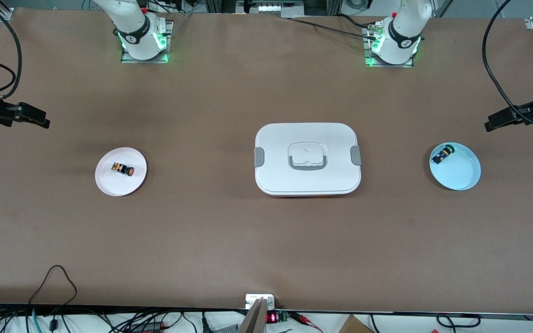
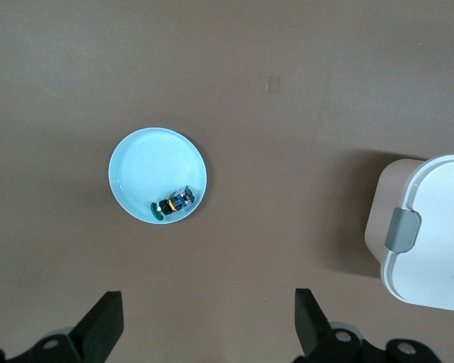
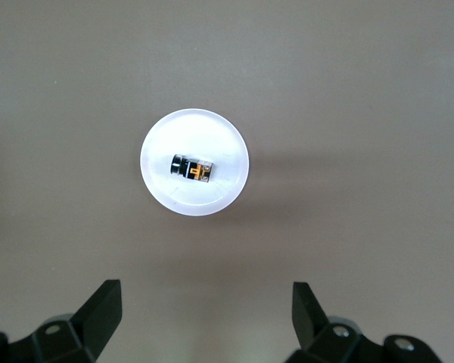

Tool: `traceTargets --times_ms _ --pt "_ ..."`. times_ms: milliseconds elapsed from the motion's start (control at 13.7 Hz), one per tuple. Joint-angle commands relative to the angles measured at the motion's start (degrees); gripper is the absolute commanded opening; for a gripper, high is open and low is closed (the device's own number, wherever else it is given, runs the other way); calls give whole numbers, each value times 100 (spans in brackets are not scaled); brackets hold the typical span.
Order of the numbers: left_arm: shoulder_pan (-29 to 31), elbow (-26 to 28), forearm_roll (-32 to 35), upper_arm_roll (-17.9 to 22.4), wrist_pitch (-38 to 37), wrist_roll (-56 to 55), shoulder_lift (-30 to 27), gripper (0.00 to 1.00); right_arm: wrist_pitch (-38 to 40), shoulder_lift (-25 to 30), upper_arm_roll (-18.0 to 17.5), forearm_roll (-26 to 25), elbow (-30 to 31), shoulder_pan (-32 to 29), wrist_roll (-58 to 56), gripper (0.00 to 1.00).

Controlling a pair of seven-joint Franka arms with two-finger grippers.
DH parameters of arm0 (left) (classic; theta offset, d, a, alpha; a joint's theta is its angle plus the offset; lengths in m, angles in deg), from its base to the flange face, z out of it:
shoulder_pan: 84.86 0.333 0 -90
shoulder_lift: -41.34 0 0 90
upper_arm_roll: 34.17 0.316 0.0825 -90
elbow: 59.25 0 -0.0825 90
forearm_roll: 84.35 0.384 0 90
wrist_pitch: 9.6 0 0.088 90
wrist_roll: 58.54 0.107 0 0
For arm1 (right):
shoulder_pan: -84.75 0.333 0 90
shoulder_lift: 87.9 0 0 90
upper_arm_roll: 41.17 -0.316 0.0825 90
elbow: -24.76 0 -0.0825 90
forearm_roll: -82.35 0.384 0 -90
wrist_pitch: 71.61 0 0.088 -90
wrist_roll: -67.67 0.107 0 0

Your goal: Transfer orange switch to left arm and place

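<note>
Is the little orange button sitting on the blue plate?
No, the orange switch lies on the white plate; the blue plate holds a green-capped switch.

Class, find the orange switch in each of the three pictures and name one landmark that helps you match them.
Front view: the orange switch lies on the white plate, toward the right arm's end of the table.
Left wrist view: not in it; only the green-capped switch on the blue plate.
Right wrist view: the switch lies mid-plate.
Shared landmark: the white plate.
</note>
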Motion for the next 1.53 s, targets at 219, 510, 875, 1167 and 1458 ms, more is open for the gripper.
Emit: traceTargets --times_ms 219,510,875,1167,1458 --pt "-33 -132 -150 47 -20 93 66 100 64 85 -1 68 16 -5 15 100" --pt "-33 -141 -133 48 -20 93 58 100 -313 -64 -28 7 77 65 6 100" --pt "-33 -141 -116 48 -20 93 58 100 -613 -784 -37 76 139 171 32 100" --pt "-33 -141 -116 48 -20 93 58 100 -762 -1452 -37 68 130 320 23 100" --pt "-33 -141 -124 48 -20 93 58 100 -2530 -1700 -45 77 1118 417 32 100"
